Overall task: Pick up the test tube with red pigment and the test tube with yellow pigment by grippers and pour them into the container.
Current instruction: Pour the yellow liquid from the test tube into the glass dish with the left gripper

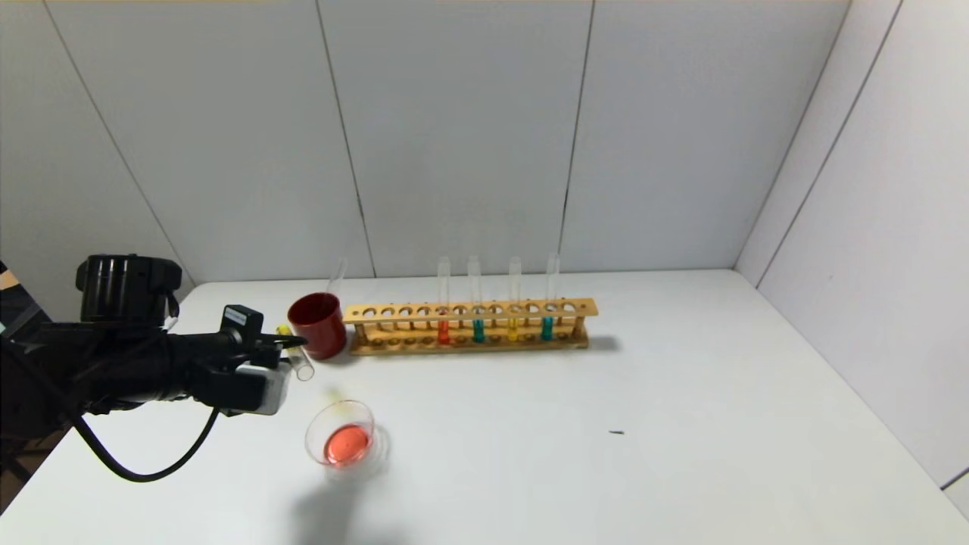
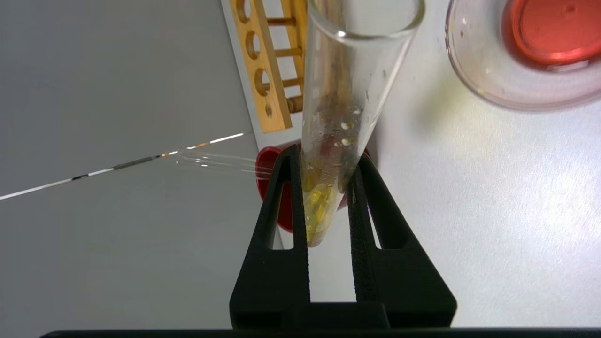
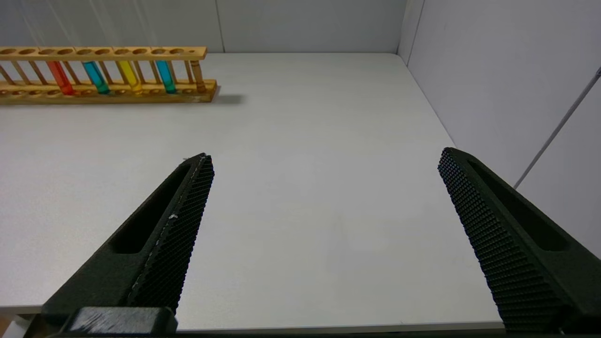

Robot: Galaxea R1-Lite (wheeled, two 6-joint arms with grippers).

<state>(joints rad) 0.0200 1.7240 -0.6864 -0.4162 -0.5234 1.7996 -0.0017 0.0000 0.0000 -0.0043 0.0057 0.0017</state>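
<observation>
Where the left gripper (image 2: 328, 188) hangs over the table (image 1: 681, 424), just left of the dark red cup (image 1: 316, 324), the test tube with yellow pigment (image 2: 350, 108) lies between its two fingers, pinched near the rounded yellow end, the open mouth tilted toward the container.

Item, left gripper: jaws narrow, closed onto the tube on both sides; yellow residue and droplets cling inside the glass.

Item, container (image 1: 341, 439): clear dish, in front of the cup and below the tube's mouth, apart from it; orange-red liquid pooled in its bottom.

Item, dark red cup: touching or just beside the left end of the wooden rack (image 1: 469, 327); one empty clear tube (image 2: 216, 162) leans out of it.

Item, wooden rack: to the right of the cup; four upright tubes with red, teal, yellow and teal liquid in turn.

Item, right gripper (image 3: 324, 211): well to the right of the rack, above bare table; jaws spread wide, nothing between them.
</observation>
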